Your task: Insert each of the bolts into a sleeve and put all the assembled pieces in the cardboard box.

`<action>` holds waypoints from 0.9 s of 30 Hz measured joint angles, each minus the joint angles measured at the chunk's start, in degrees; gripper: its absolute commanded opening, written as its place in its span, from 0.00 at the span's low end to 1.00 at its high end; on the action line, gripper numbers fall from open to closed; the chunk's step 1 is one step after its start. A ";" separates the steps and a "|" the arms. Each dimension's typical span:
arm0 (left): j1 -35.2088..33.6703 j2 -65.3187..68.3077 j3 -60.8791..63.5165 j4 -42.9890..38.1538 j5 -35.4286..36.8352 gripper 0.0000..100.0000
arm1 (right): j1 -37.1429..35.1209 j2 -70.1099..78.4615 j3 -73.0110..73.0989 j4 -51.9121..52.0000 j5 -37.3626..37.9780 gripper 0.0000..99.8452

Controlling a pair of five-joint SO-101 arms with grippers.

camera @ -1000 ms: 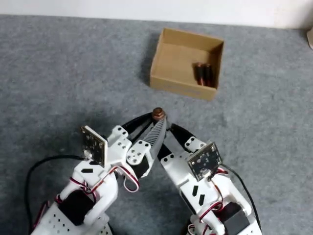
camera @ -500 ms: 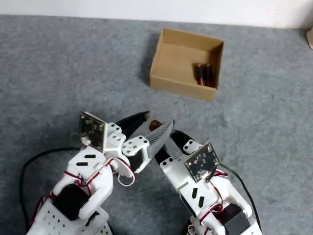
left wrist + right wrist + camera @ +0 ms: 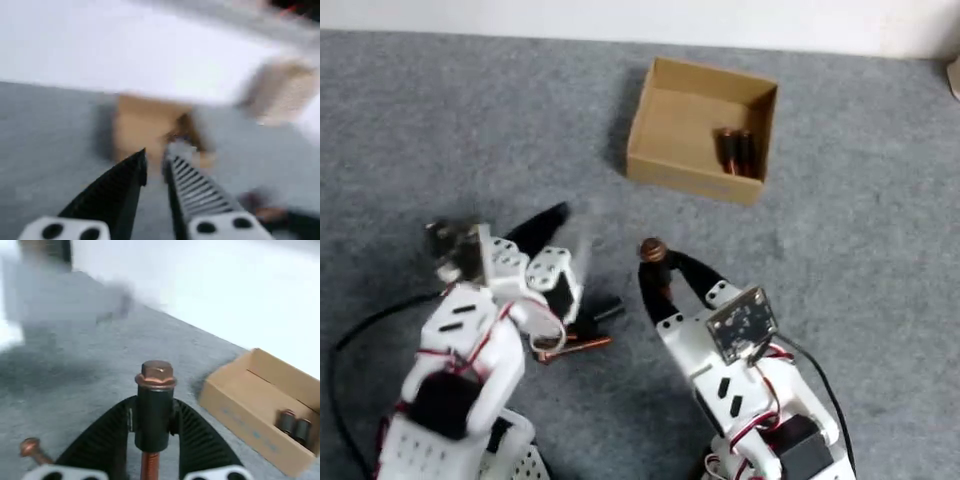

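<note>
Jaws on my left gripper (image 3: 155, 162) are sitting only a slim gap apart with nothing between them, and it is hanging over the grey carpet (image 3: 440, 130). Close by that arm, a loose bolt (image 3: 575, 345) is lying flat on the carpet, and a short dark piece (image 3: 607, 308), likely a sleeve, is lying just beside it. Toward the middle, my right gripper (image 3: 153, 420) is clamping an upright black sleeve (image 3: 153, 407) with a copper bolt (image 3: 156, 374) seated through it. Farther right and back, the cardboard box (image 3: 692, 176) is holding two assembled pieces (image 3: 738, 152) against its right wall.
</note>
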 measured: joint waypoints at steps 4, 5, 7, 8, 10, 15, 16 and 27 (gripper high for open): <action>-5.80 4.31 5.63 -0.18 -14.86 0.01 | 3.60 0.79 0.00 0.00 2.29 0.00; -6.51 6.24 6.33 -0.88 -16.26 0.01 | 4.48 2.11 0.00 -0.09 2.99 0.00; -7.30 10.46 6.33 -2.90 -17.93 0.01 | 6.95 6.24 0.00 -1.14 3.69 0.00; -7.74 13.10 6.24 -4.04 -18.29 0.01 | 8.35 8.88 0.00 -2.37 3.96 0.00; -8.35 19.96 5.89 -7.03 -18.73 0.01 | 11.52 16.09 -0.62 -6.33 4.22 0.00; -11.96 41.32 1.67 -16.18 -19.08 0.01 | 19.16 41.32 -14.15 -17.14 6.24 0.00; -12.84 45.71 0.35 -17.49 -19.08 0.01 | 20.31 47.47 -18.37 -18.02 6.77 0.00; -13.80 59.78 -6.15 -19.43 -16.44 0.01 | 28.66 125.36 -86.59 -7.65 8.26 0.00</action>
